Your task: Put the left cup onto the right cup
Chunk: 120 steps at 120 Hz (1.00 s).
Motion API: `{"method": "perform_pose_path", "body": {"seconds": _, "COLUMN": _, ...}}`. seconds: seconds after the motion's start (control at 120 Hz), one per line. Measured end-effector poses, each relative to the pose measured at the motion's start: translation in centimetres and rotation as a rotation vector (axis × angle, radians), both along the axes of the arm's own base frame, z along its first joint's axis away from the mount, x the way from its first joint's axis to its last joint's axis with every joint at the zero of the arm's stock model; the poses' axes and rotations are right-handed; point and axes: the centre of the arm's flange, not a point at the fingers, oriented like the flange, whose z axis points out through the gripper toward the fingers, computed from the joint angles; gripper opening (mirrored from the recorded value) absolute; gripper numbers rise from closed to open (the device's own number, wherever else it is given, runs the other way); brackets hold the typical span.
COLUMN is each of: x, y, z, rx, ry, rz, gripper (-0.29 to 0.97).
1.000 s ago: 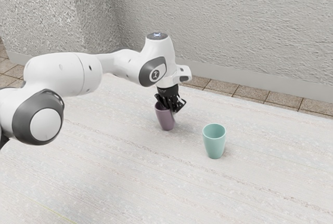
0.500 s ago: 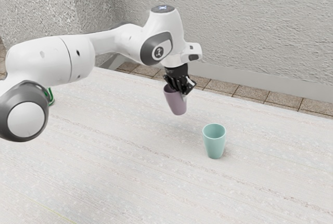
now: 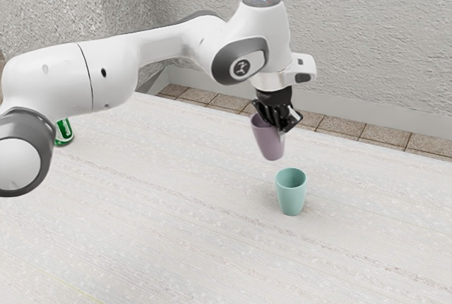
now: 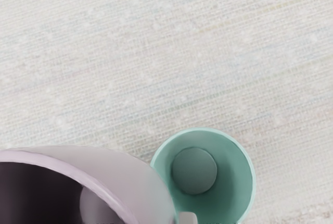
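Gripping smooth tapered purple cup [image 3: 268,141]; hand [image 3: 277,121] above round mint cup [image 3: 290,191].

The purple cup [image 4: 119,177] is cut by the wrist view's edge; a small green thing [image 3: 65,133] hides partly behind the arm [image 3: 141,63], unidentifiable.

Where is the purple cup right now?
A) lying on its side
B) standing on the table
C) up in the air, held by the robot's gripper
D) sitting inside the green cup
C: the gripper is shut on the purple cup, which hangs tilted above the table, not touching the green cup.
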Motion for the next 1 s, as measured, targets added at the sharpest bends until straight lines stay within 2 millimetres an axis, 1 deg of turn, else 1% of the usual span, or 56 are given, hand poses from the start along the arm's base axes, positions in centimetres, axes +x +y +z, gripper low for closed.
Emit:
{"method": "perform_pose_path", "body": {"seconds": 0.167, "x": -1.1, "y": -2.6, "z": -0.2, "rx": 0.007, "ry": -0.005, "rz": 0.004, "gripper": -0.10}}
{"method": "perform_pose_path", "body": {"seconds": 0.258, "x": -1.2, "y": -3.2, "z": -0.7, "rx": 0.012, "ry": -0.004, "rz": 0.022, "gripper": -0.10}}
{"method": "perform_pose_path", "body": {"seconds": 0.458, "x": -0.5, "y": -3.4, "z": -2.7, "rx": 0.016, "ry": 0.002, "rz": 0.075, "gripper": -0.10}}
{"method": "perform_pose_path", "body": {"seconds": 0.533, "x": -0.1, "y": -3.5, "z": -3.1, "rx": 0.009, "ry": -0.001, "rz": 0.091, "gripper": -0.10}}
{"method": "perform_pose_path", "body": {"seconds": 0.692, "x": -0.2, "y": -4.1, "z": -3.5, "rx": 0.009, "ry": -0.006, "rz": 0.113, "gripper": -0.10}}
{"method": "perform_pose_path", "body": {"seconds": 0.883, "x": -0.1, "y": -4.2, "z": -4.0, "rx": 0.008, "ry": -0.003, "rz": 0.144, "gripper": -0.10}}
{"method": "perform_pose_path", "body": {"seconds": 1.0, "x": 0.0, "y": -4.2, "z": -4.7, "rx": 0.003, "ry": 0.005, "rz": 0.161, "gripper": -0.10}}
